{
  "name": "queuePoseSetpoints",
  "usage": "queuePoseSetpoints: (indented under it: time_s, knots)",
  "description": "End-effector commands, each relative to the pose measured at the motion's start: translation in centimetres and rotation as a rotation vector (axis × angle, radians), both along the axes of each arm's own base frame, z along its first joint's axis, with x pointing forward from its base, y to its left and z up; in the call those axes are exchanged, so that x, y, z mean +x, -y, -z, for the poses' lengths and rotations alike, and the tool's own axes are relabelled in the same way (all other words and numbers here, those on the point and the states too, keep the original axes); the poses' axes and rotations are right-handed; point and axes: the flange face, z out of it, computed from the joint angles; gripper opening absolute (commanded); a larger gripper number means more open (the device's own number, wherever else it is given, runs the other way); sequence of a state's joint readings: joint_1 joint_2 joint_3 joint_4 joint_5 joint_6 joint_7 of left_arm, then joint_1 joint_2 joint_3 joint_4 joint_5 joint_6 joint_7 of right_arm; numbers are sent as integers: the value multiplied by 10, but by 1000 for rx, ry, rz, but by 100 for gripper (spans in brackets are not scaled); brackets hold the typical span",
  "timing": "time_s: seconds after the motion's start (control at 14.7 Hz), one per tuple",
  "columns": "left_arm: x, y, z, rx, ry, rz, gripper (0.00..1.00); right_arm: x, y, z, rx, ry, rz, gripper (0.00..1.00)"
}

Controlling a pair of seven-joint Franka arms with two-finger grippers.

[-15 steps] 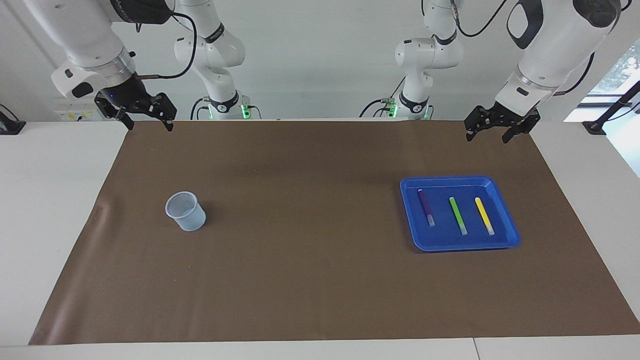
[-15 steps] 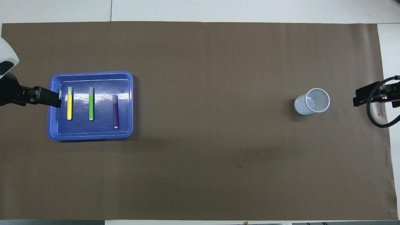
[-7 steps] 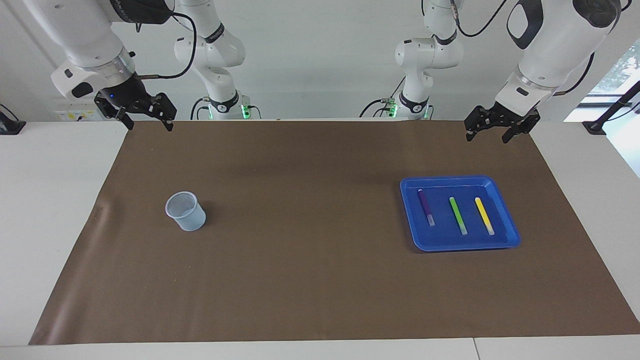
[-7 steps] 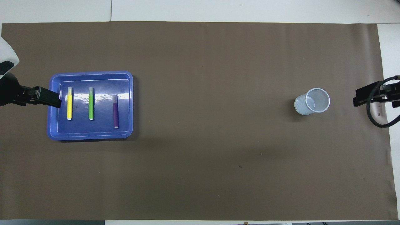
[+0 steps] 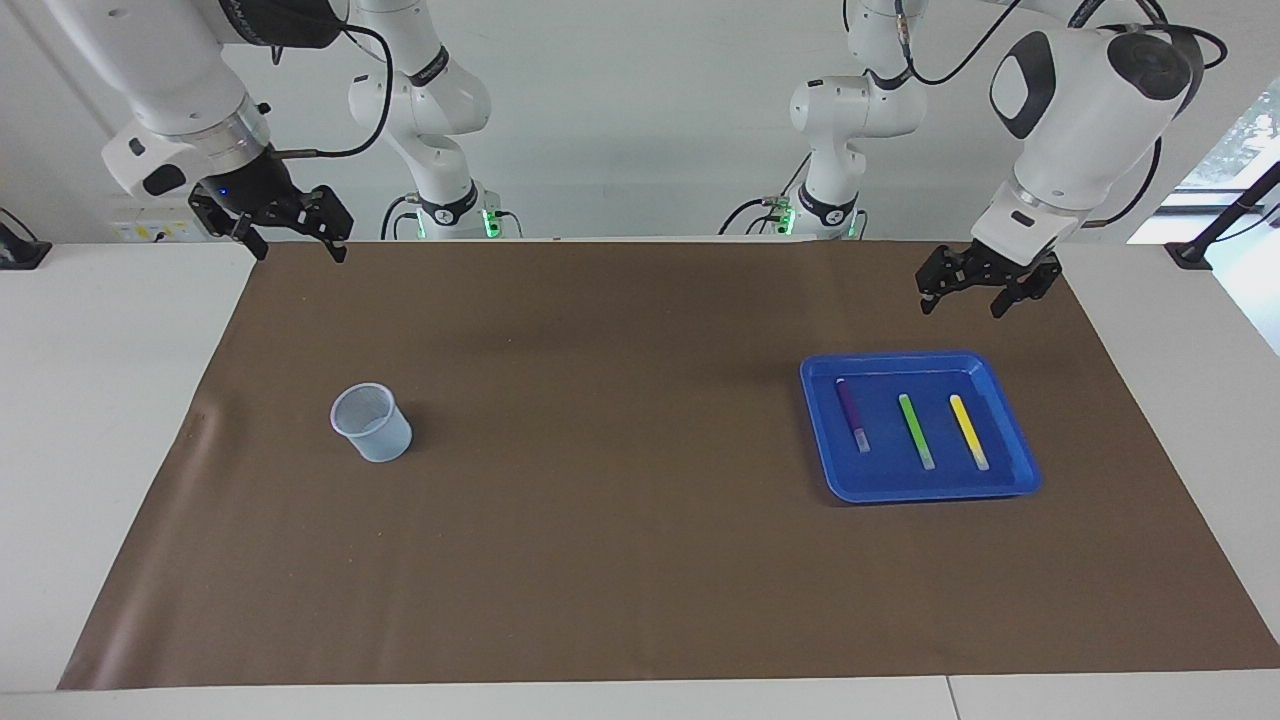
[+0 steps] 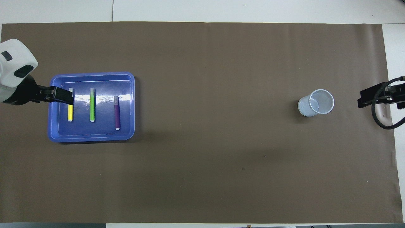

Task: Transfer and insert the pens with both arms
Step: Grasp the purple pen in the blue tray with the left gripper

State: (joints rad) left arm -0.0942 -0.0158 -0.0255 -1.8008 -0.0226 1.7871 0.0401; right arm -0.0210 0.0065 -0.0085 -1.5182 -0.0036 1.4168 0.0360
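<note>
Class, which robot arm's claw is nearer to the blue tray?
Left. The left claw hangs above the blue tray; the right claw waits at the other end.

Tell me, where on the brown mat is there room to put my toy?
The widest bare stretch of the brown mat lies between the mesh cup and the blue tray. The tray is crowded: purple, green and yellow pens fill it.

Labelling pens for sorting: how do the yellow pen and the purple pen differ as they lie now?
The yellow pen lies at the blue tray's side toward the left arm's end; the purple pen lies at its inner side, toward the mesh cup. The purple one sits slightly nearer the robots. Both lie flat, roughly parallel, untouched.
</note>
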Motion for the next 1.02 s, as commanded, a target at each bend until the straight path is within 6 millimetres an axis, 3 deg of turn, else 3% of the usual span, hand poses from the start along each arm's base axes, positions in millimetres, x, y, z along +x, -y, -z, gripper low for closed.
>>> queuePoseSetpoints:
  time_s: [0.0, 0.07, 0.2, 0.34, 0.61, 0.75, 0.95]
  knots:
    - [-4, 14, 37, 12, 36, -9, 100, -6, 2, -1, 40, -7, 0, 100]
    - [4, 18, 58, 11, 37, -31, 100, -7, 0, -2, 65, -9, 3, 100]
    - [15, 44, 95, 4, 56, -37, 100, -7, 1, -2, 74, -12, 6, 100]
    - [22, 46, 127, 0, 70, -49, 100, -8, 12, -1, 130, -15, 34, 100]
    - [30, 45, 165, -2, 78, -53, 99, -9, 19, 0, 230, -12, 64, 100]
    - [23, 37, 186, -4, 91, -64, 80, -8, 13, 0, 228, -11, 53, 100]
    - [18, 35, 208, -3, 89, -64, 71, -9, 0, 0, 222, -15, 25, 100]
